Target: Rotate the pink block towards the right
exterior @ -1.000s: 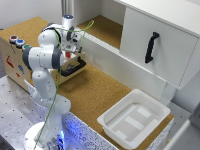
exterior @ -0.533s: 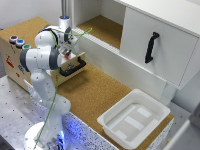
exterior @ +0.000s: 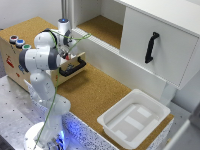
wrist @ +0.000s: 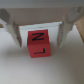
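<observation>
Big stuff first: white cabinet [exterior: 155, 47] with a black handle [exterior: 151, 47] sits well off to the exterior view's right of my jaws, white tray [exterior: 134, 119] well apart on the cork table [exterior: 95, 92], nearer the camera. Wooden box [exterior: 20, 62] with coloured buttons is just behind my arm [exterior: 40, 57], a black handle-like piece [exterior: 72, 67] near my wrist. Arm is folded tight, elbow up, wrist pointing nearly straight down over the open drawer. Exterior view doesn't show more than a bit of the block, my own links hide the rest. Wrist view does: pink block [wrist: 38, 43] lies right between my fingers [wrist: 15, 35], centred under my gripper [wrist: 39, 36], one finger at each side face. The frame is blurred and I can't tell if there's real contact, so I can't call whether it's gripped. Block looks like a cube, no long axis to speak of; its faces run square to my finger pads, black lettering on top. My read: alignment is fine, next move depends on whether I have hold of the two side faces. Risk: off-centre pinch makes it slip rather than turn.
</observation>
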